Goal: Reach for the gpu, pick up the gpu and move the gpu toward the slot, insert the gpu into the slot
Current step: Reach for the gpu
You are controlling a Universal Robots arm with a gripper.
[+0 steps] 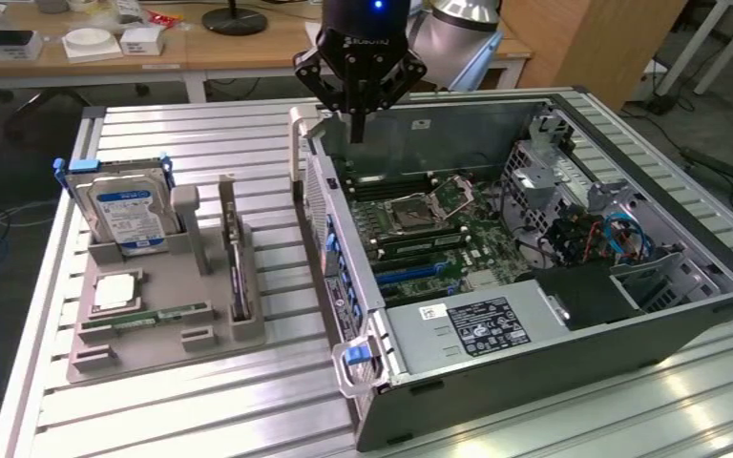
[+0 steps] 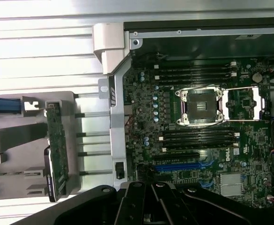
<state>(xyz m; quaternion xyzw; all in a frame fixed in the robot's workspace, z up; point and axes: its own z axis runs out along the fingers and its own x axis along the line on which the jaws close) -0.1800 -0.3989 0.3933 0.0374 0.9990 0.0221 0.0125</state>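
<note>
The gpu (image 1: 237, 275) is a thin dark card standing on its edge in a slot of the grey holder (image 1: 201, 336), at the exterior view's left of the open computer case. In the wrist view the gpu (image 2: 57, 151) shows its green edge and silvery end. My gripper (image 1: 356, 132) hangs over the case's rear left corner, well above and behind the card, shut with nothing in it. Its dark fingers (image 2: 136, 199) meet over the motherboard. The blue expansion slot (image 1: 412, 273) lies bare on the motherboard (image 2: 184, 166).
A blue-labelled hard drive (image 1: 125, 205) stands upright in the holder, with a silver chip (image 1: 115, 291) and a green memory stick (image 1: 150, 315) in front of it. The case wall (image 1: 328, 239) rises between holder and motherboard. The CPU socket (image 2: 200, 107) is open. Slatted metal table (image 1: 188, 410).
</note>
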